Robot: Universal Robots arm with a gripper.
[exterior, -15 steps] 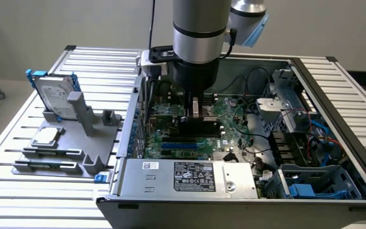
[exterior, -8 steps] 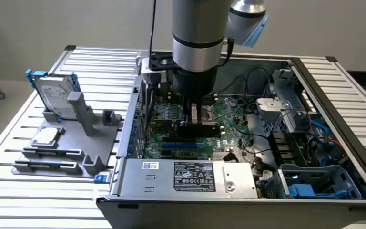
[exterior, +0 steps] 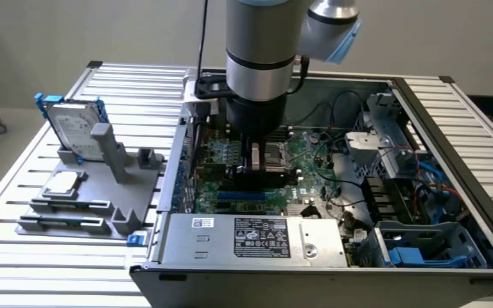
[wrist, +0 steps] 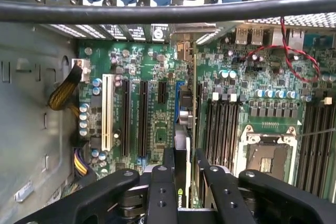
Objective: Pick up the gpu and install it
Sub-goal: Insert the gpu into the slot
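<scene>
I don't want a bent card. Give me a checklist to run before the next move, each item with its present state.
1. Gpu clamped in the gripper: ok, held on edge between the fingers.
2. Gpu upright over the motherboard: ok.
3. Gpu's bottom edge lined up for seating: cannot tell, the card hides what lies under it.
4. Gpu seated: cannot tell.
5. Red wire apart from the gpu: ok, it lies off to one side.
6. Case open on top: ok, the arm reaches down inside.
</scene>
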